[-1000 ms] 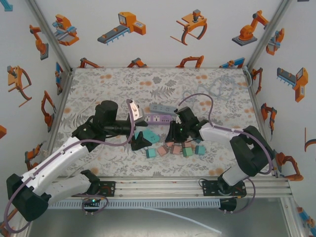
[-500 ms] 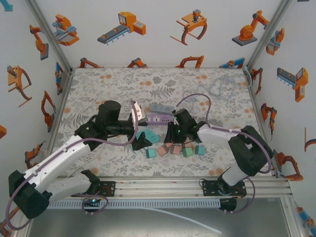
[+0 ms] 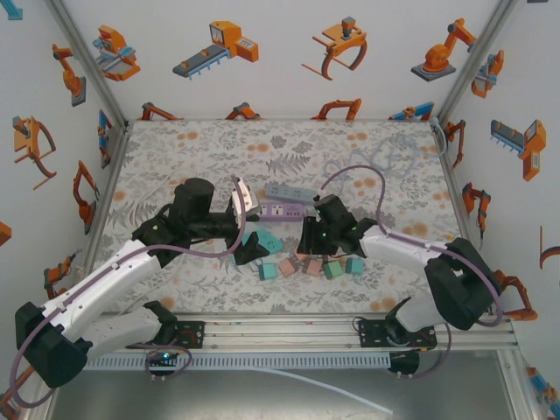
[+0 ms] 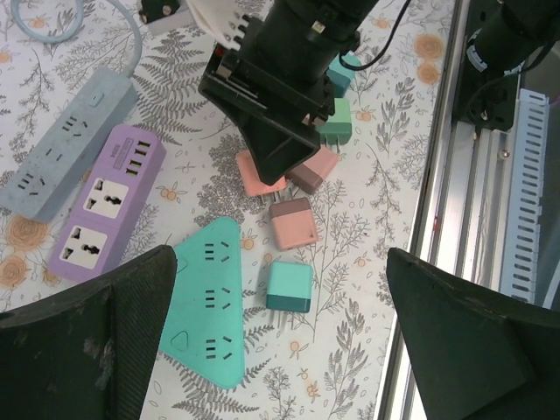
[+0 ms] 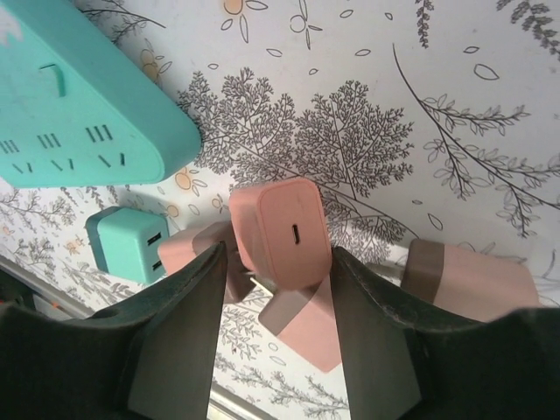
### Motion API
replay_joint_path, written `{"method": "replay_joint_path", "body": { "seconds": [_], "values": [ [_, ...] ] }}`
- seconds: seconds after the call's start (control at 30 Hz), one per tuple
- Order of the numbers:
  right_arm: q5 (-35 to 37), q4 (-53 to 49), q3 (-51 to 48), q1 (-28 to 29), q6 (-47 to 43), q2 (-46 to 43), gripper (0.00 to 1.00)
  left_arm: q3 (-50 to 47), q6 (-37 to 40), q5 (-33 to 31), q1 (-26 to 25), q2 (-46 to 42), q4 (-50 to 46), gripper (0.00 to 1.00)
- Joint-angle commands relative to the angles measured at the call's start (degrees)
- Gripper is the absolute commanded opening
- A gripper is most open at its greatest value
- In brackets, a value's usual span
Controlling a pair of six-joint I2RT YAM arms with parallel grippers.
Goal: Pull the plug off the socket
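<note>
Right arm's elbow [image 3: 459,293] is sitting farther right than 1 second ago. From above, right gripper [image 3: 308,243] is reaching down among the plugs [image 3: 311,266]. Left wrist: left gripper [image 4: 280,262] is gaping wide, teal socket [image 4: 210,302] lying between its fingers. Right wrist: pink plug [image 5: 280,229] is sitting between narrowly parted jaws; grip unclear.

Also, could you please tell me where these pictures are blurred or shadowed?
Top external: evenly lit, sharp throughout. Left wrist: table crisp, left fingers dark and soft. Right wrist: pink plug sharp, right fingers close and blurred.
</note>
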Motion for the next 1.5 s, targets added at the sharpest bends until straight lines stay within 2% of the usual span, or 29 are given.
{"method": "replay_joint_path", "body": {
  "seconds": [0.0, 0.2, 0.3, 0.43, 0.63, 0.77, 0.93, 1.03, 1.1, 1.23, 1.3, 1.37, 1.47],
  "values": [
    [3.09, -3.29, -0.66, 0.51, 0.24, -4.02, 0.49, -0.97, -2.09, -0.13, -0.44, 0.15, 0.46, 0.97],
    [8.53, -7.28, 1.58, 0.51, -2.62, -10.58, 0.5, -1.72, -3.09, -0.26, -0.52, 0.32, 1.72, 0.97],
    [14.46, -7.97, 3.14, 0.27, -6.33, -13.69, 0.51, -2.06, -3.91, -2.84, -0.52, 0.0, 2.08, 0.97],
    [26.38, -7.68, 3.75, -2.31, -12.79, -17.8, 0.6, -3.42, -6.23, -14.26, -0.52, -1.91, 3.38, 0.97],
    [28.02, 0.55, 1.58, -15.05, -20.16, -19.58, 0.7, -10.38, -13.08, -33.89, 2.05, -6.25, 10.99, 0.97],
    [34.1, 6.66, -0.91, -20.84, -24.59, -18.3, 0.88, -14.1, -18.17, -43.94, 8.11, -7.4, 13.31, 0.97],
    [35.39, 11.34, -2.59, -28.84, -27.93, -13.29, 0.93, -19.23, -20.29, -56.25, 18.14, -7.21, 18.07, 0.97],
    [34.91, 17.18, -4.89, -32.91, -29.24, -9.22, 0.95, -22.11, -18.92, -63.17, 21.42, -5.44, 22.63, 0.97],
    [33.51, 21.91, -6.3, -34.97, -29.7, -5.78, 0.95, -24.15, -19.03, -64.44, 23.25, -4.48, 27.1, 0.97],
    [25.73, 33.05, -8.06, -38.28, -31.31, 2.56, 0.96, -27.05, -18.41, -62.76, 27.14, -0.81, 35.48, 0.97],
    [26.32, 32.96, -6.04, -38.4, -32.58, 5.63, 0.97, -27.31, -18.42, -60.39, 29.11, 2.19, 37.83, 0.97],
    [24.4, 38.63, -7.38, -38.52, -34.44, 7.56, 0.98, -27.79, -18.54, -57.85, 30.9, 5.34, 41.24, 0.97],
    [21.66, 40.03, -8.71, -38.6, -35.27, 6.89, 0.99, -28.53, -19.4, -53.35, 33.53, 10.63, 48.47, 0.97]
  ]
}}
